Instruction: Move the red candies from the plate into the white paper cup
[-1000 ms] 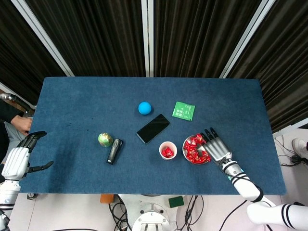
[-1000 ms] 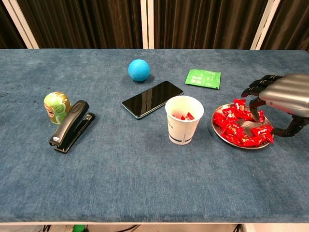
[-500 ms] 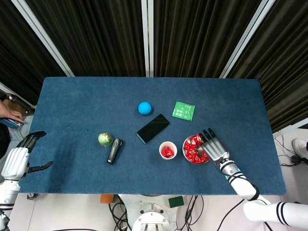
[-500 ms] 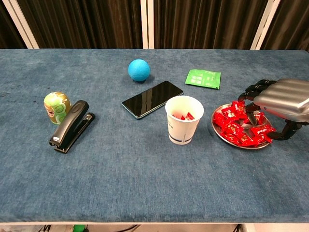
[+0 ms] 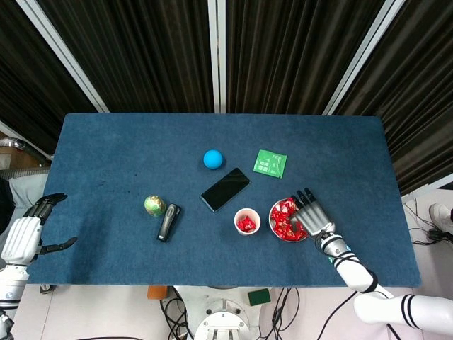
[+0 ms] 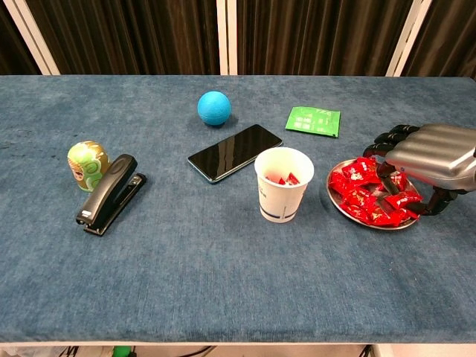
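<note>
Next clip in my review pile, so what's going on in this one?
A two-armed robot is moving red candies from a plate into a paper cup. Its right hand is down over the plate with fingers among the candies; whether it holds one is unclear. A few candies already lie in the cup. The left hand idles, open, at the table's edge.

No legible text in either view. Green packet (image 6: 313, 120) on the surface: pale printing, too small to read. White paper cup (image 6: 282, 184): faint mark near the base, unreadable. Green patterned egg (image 6: 87, 164): decoration only, no words.
</note>
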